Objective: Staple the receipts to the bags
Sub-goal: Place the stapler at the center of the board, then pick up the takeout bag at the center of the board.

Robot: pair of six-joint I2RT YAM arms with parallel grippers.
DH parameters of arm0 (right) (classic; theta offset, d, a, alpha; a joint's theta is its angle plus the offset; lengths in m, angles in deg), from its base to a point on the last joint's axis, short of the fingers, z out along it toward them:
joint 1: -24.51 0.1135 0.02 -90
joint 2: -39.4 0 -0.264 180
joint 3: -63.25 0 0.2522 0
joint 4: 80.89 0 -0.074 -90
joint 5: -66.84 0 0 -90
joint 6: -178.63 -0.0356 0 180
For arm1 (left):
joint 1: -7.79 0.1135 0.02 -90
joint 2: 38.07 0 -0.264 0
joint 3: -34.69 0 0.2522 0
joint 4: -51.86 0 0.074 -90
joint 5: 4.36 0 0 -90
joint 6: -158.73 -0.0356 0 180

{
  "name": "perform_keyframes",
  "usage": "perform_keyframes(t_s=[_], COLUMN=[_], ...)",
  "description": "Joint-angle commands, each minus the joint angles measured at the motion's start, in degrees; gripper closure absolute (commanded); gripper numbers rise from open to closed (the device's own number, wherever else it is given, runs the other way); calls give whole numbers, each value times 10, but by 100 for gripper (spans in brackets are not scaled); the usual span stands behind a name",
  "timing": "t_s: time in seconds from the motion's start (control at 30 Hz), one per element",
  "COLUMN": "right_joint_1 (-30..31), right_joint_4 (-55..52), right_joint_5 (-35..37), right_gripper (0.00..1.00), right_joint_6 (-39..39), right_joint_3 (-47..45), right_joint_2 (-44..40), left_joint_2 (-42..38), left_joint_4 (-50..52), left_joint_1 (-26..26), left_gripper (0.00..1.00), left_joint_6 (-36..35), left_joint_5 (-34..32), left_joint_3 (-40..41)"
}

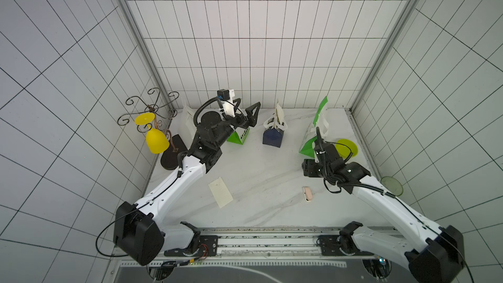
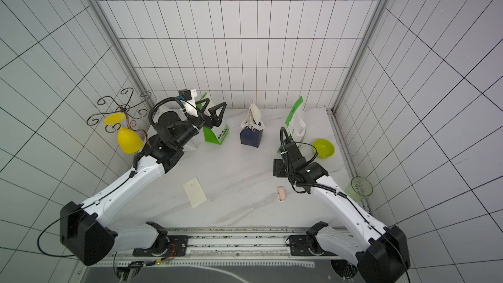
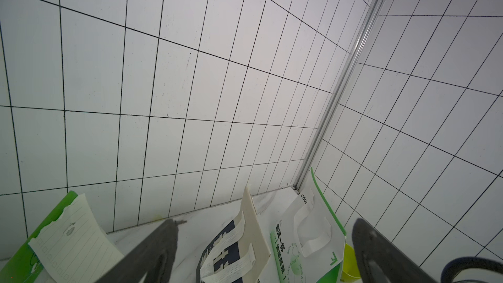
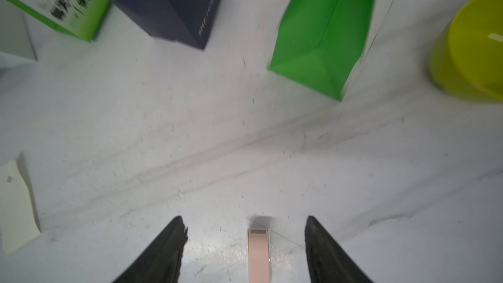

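Navy bag [image 1: 272, 138] carries a cream receipt [image 1: 279, 114] at its top.

My two top views sit high above me, side by side, looking steeply down and forward over the whole bench [image 1: 258, 164] to the back wall [image 1: 258, 50]. My left wrist view looks past my left tool [image 3: 266, 222], low, toward that wall. My right wrist view faces down, close over the bench, past my right tool [image 4: 244, 217]. Both wrist views share the navy bag [image 3: 211, 249].
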Motion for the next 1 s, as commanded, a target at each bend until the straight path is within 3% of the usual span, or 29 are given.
perform_keyframes(t_s=[0.0,0.13,0.27,0.7,0.83,0.97], right_joint_1=[-20,-75,-146,-171,-180,-194], right_joint_4=[1,72,101,101,81,74], right_joint_5=[92,108,39,39,43,38], right_gripper=[28,27,26,26,33,53], right_joint_6=[28,48,31,43,42,43], right_joint_3=[143,220,293,422,430,415], right_joint_2=[7,54,131,343,364,361], left_joint_2=[-25,-54,-72,-146,-160,-166], left_joint_4=[13,4,31,97,107,115], left_joint_1=[1,0,-7,-16,-17,-17], left_gripper=[2,3,3,3,3,3], left_joint_6=[28,48,41,18,15,12], left_joint_5=[14,34,36,46,42,42], left_joint_3=[15,42,46,68,64,57])
